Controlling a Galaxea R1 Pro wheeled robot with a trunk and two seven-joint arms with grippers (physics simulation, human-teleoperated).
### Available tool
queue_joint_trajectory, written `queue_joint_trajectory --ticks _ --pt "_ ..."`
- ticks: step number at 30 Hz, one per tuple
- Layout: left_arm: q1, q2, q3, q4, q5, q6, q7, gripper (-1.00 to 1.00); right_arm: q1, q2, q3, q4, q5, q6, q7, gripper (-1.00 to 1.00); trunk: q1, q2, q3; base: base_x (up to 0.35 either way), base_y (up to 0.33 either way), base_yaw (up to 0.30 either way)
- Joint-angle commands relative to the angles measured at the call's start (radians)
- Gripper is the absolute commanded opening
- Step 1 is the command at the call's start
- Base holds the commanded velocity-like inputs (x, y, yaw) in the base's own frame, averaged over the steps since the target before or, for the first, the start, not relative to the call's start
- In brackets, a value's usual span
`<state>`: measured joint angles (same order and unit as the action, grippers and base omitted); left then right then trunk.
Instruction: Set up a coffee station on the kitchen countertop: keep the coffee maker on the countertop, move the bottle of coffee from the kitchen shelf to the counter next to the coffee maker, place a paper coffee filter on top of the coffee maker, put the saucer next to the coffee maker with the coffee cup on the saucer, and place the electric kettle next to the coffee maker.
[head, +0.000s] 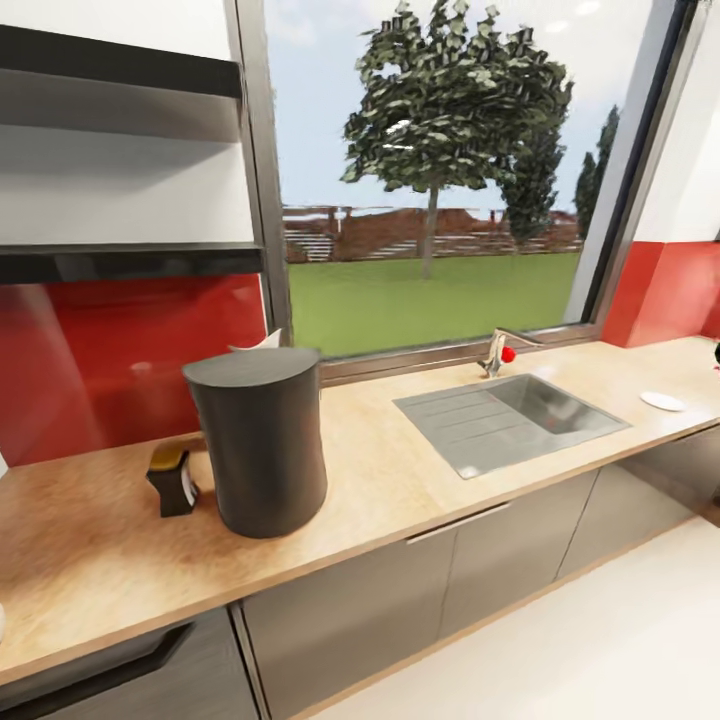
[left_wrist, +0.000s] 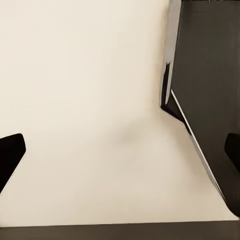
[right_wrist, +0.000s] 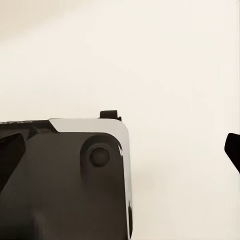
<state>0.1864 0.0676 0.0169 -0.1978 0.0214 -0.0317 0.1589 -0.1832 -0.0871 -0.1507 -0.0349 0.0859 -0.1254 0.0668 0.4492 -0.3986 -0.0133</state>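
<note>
The dark cylindrical coffee maker (head: 260, 440) stands on the wooden countertop (head: 420, 480), left of the sink. A white paper edge, likely the coffee filter (head: 258, 342), pokes up just behind its top rim. Close to its left sits a small dark bottle of coffee (head: 173, 480) with a yellowish cap. A white saucer (head: 662, 401) lies far right on the counter. My left gripper (left_wrist: 120, 150) is open over pale floor, its fingertips (left_wrist: 10, 152) wide apart. My right gripper (right_wrist: 120, 150) is open too, with nothing between its fingers.
A steel sink (head: 510, 418) with a faucet (head: 497, 352) is set in the counter under a large window. Dark shelves (head: 120, 262) hang at upper left. A dark and red object (head: 716, 355) is cut off at the right edge. Grey cabinets (head: 400, 590) run below.
</note>
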Motion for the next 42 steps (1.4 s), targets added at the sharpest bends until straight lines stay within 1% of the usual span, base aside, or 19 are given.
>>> queue_joint_trajectory --ticks 1,7,15,26,42 --pt "0.001 0.0 0.002 -0.002 0.003 -0.003 0.001 1.0 -0.001 0.0 -0.009 0.001 0.009 -0.003 0.004 1.0 0.001 -0.001 -0.001 0.172 -0.246 -0.264" --pt "0.001 -0.004 0.003 -0.012 0.003 -0.021 0.002 1.0 -0.001 -0.002 -0.008 0.001 0.009 -0.005 0.002 1.0 0.001 -0.001 -0.001 0.177 -0.242 -0.268" --pt "-0.01 -0.013 0.003 -0.015 0.002 -0.023 0.001 1.0 -0.001 -0.002 -0.007 0.003 0.009 -0.005 0.002 1.0 0.001 -0.001 -0.001 0.138 -0.248 -0.273" --pt "-0.012 -0.014 0.003 -0.015 0.002 -0.024 0.001 1.0 -0.001 -0.002 -0.008 0.003 0.009 -0.005 0.001 1.0 0.001 -0.001 -0.001 0.121 -0.252 -0.297" --pt "-0.012 -0.012 0.002 -0.015 -0.002 -0.024 0.001 1.0 -0.001 0.004 -0.009 0.003 0.008 -0.005 -0.001 1.0 0.001 -0.001 -0.001 0.019 -0.267 -0.3"
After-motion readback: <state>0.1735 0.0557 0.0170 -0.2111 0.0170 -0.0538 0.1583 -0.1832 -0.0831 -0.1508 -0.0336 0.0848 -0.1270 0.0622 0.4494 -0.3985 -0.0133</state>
